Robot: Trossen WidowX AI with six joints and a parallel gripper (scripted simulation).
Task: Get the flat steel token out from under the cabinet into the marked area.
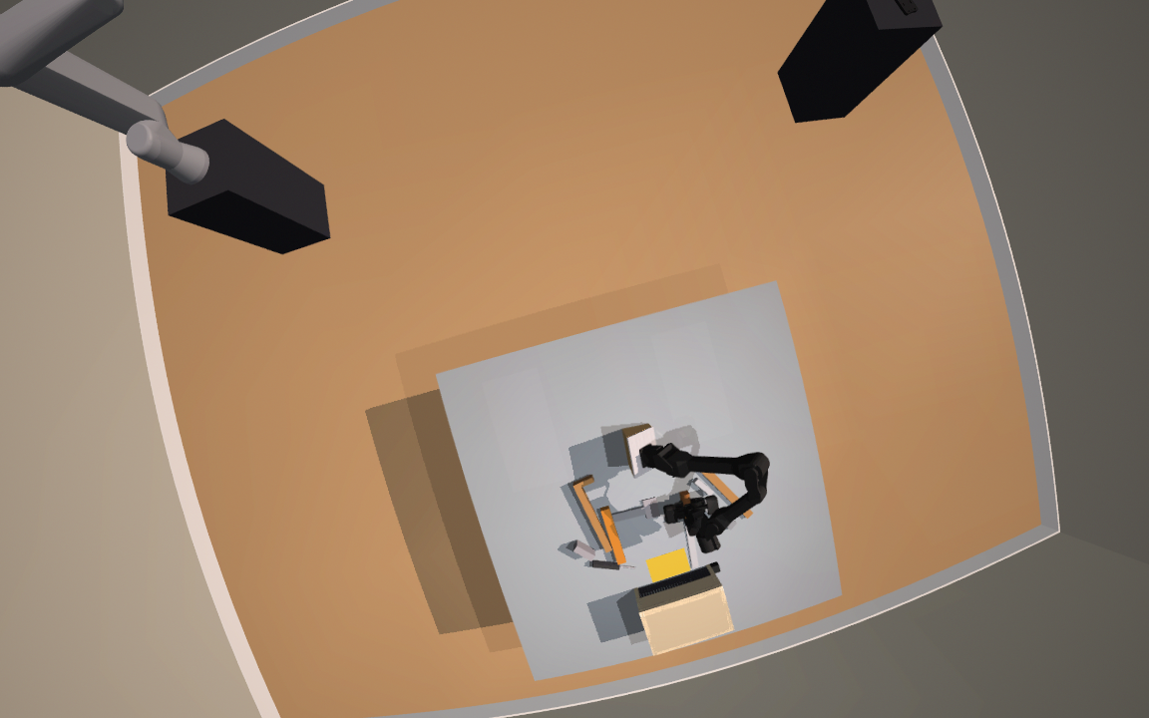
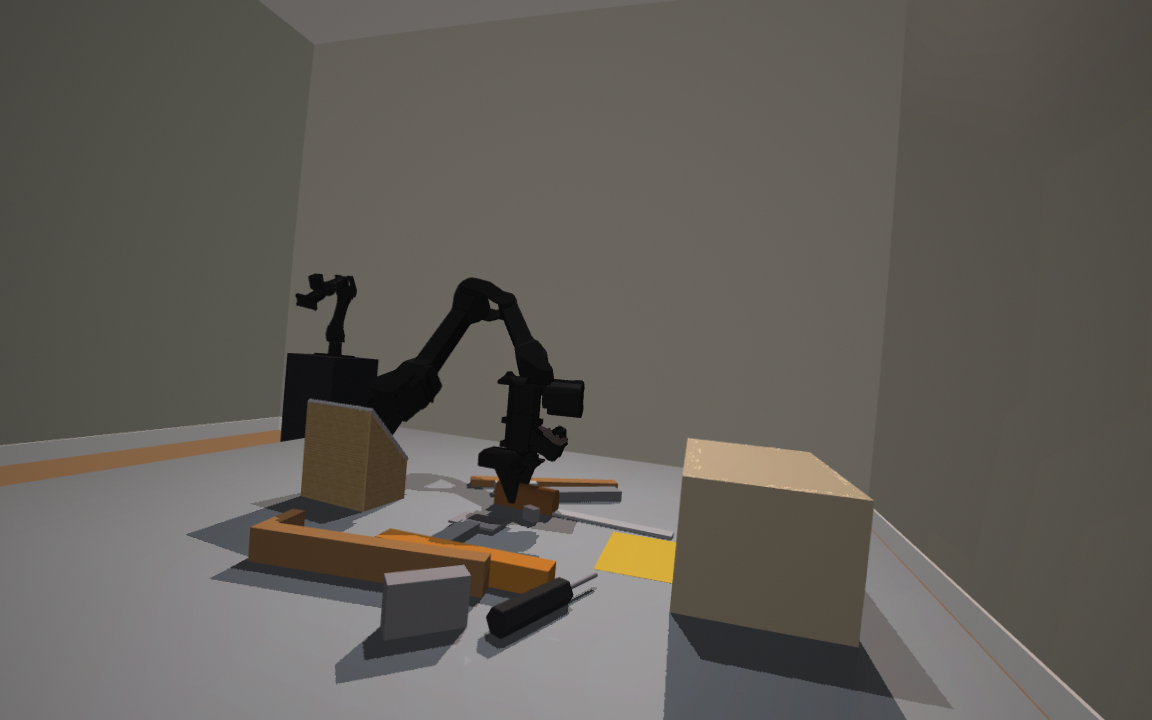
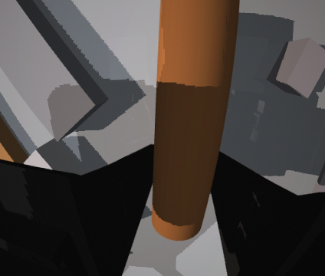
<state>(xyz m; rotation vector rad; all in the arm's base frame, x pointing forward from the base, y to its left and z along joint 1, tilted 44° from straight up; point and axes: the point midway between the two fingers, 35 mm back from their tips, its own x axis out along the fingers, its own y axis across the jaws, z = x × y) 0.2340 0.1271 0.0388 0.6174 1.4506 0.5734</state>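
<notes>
My gripper (image 1: 684, 502) (image 2: 511, 497) (image 3: 183, 154) is shut on an orange round handle (image 2: 542, 498) (image 3: 193, 115), low over the table. A thin grey rod (image 2: 620, 524) runs from near the handle's far end toward the cabinet; I cannot tell whether its tip is under it. The beige cabinet (image 1: 685, 620) (image 2: 772, 564) stands at the table's edge, its dark vent slots (image 1: 676, 580) facing the arm. The marked area (image 1: 667, 563) (image 2: 636, 556) is a yellow patch in front of it; no token shows on its visible part. The token is not visible in any view.
An orange hooked bar (image 1: 591, 516) (image 2: 356, 550), a brighter orange bar (image 2: 522, 571), a grey block (image 2: 425, 606) and a black-handled screwdriver (image 1: 602, 563) (image 2: 529, 608) lie to one side. A wedge-shaped box (image 2: 334, 456) stands near the arm's base. Orange and grey bars (image 2: 593, 495) lie behind the gripper.
</notes>
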